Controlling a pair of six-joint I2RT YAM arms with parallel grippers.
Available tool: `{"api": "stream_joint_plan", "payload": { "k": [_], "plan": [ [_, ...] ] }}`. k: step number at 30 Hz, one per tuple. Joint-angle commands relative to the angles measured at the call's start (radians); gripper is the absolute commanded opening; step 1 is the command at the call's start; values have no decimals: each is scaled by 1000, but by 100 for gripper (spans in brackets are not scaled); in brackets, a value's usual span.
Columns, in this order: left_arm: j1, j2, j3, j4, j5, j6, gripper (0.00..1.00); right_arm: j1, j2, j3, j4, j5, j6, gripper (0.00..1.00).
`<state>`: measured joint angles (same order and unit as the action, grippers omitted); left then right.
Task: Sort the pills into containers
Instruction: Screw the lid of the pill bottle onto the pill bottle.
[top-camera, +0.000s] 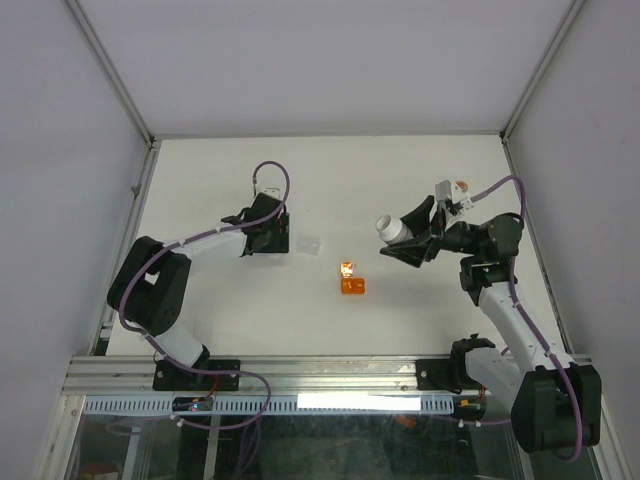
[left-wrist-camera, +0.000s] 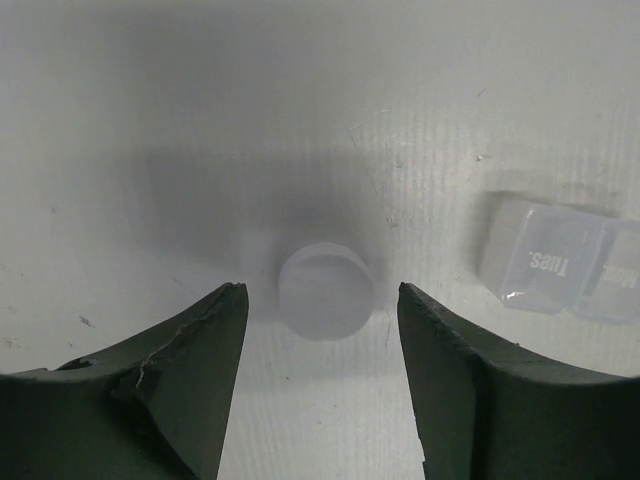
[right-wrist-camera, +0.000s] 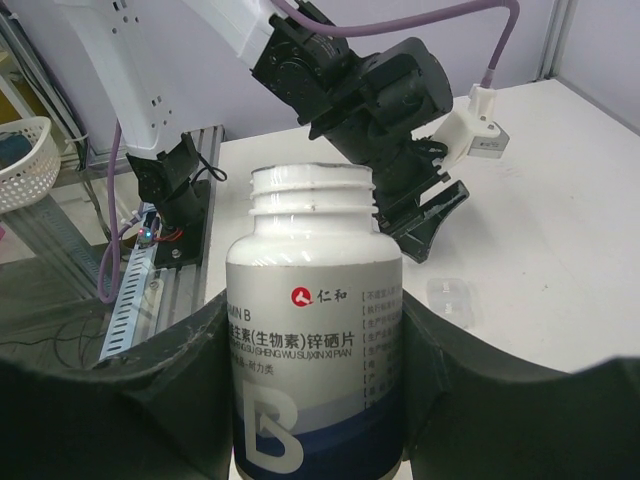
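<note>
My right gripper is shut on a white bottle with a dark blue band, held tilted above the table with its mouth uncapped. My left gripper hangs open just over the table, its fingers on either side of a white round cap without touching it. A clear pill box marked "Tues." lies just right of it. A small orange pill box sits mid-table. Right above it is a small orange-tan bit, too small to tell if it is pills.
White walls with metal frame posts enclose the table at the back and sides. An aluminium rail with the arm bases runs along the near edge. In the right wrist view the left arm stands behind the bottle.
</note>
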<state>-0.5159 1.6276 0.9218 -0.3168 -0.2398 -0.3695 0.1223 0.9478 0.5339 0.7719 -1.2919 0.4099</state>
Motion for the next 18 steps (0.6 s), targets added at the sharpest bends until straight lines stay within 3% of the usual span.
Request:
{"api": "stream_joint_plan", "payload": {
  "k": [1,8,18],
  "plan": [
    [-1,30,60,-28,-46,36,63,-11,0,43,25,-6,6,0],
    [-2,68,86,-44,-17,44,55,-12,2,43,27,-7,7,0],
    [-7,87,96,-57,-14,44,54,-12,0,43,26,-10,10,0]
  ]
}}
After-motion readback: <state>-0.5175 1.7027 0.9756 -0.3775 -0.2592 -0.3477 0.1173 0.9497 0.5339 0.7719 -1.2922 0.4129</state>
